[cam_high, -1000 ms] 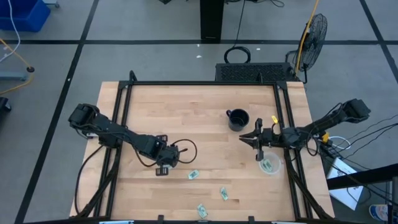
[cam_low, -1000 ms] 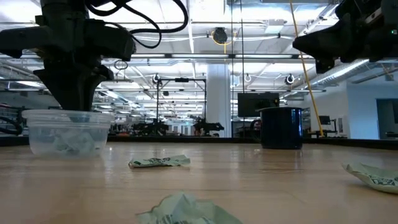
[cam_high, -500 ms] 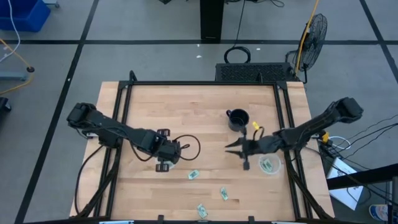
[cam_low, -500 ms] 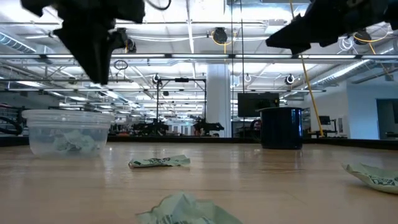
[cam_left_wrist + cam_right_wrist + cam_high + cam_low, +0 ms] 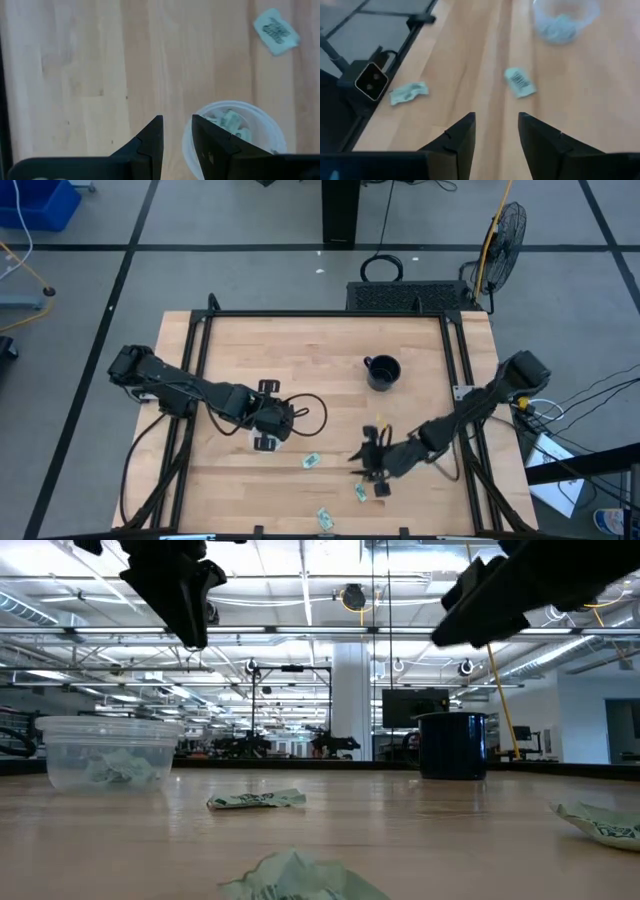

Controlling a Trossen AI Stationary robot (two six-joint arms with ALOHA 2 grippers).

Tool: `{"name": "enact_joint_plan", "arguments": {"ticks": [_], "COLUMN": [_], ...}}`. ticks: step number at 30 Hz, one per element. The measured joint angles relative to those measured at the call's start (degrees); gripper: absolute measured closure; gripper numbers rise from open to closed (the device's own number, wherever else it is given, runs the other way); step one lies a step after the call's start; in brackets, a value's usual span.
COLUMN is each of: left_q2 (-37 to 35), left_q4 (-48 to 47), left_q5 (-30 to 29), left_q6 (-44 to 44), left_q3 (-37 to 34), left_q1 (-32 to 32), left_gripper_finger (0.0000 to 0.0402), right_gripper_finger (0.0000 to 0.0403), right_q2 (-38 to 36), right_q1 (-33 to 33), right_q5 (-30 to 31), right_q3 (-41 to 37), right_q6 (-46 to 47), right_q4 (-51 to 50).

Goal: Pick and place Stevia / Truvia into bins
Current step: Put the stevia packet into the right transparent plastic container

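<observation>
Swinging away from its bin since a second ago, the right gripper is now hovering over the front sachets, jaws parted and empty. Leftward, the left gripper is hanging above its sachet-holding bin, jaws narrowly apart, empty.

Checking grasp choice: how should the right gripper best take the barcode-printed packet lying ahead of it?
The packet lies flat on the table, its edges clear. Probably best: the open right gripper descends from straight above and pinches across its narrower width. The left gripper hangs by its bin.
</observation>
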Motion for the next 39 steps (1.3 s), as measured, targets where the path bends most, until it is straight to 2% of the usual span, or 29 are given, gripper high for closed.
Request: {"name": "enact_joint_plan", "arguments": {"ticks": [5,10,22,28,32,39], "left_q2": [0.1,0.1,0.1,0.1,0.1,0.2], "left_q4": [0.1,0.2,3.0,4.0,4.0,4.0], "left_q5": [-0.4,-0.4,-0.4,-0.4,-0.4,-0.4], "left_q6": [0.0,0.0,0.0,2.6,2.6,2.6], "left_q3": [0.0,0.0,0.0,0.0,0.0,0.0], "left_q1": [0.9,1.6,2.8,2.7,2.8,2.8], "left_gripper_finger": [0.0293,0.0293,0.0293,0.0293,0.0293,0.0293], "right_gripper_finger": [0.0261,0.0261,0.0261,0.0263,0.0284,0.0361], "right_q2": [8.1,12.0,16.5,16.5,16.5,16.0], "right_q1": [2.9,5.9,6.5,6.0,5.7,5.7], "right_q5": [-1.8,-1.7,0.6,0.5,0.1,-1.3], "right_q3": [3.2,3.7,3.9,3.9,3.8,3.7], "right_q6": [5.9,13.2,13.0,13.4,15.1,15.2], "right_q4": [-1.1,-1.4,-5.8,-13.0,-16.3,-17.0]}}
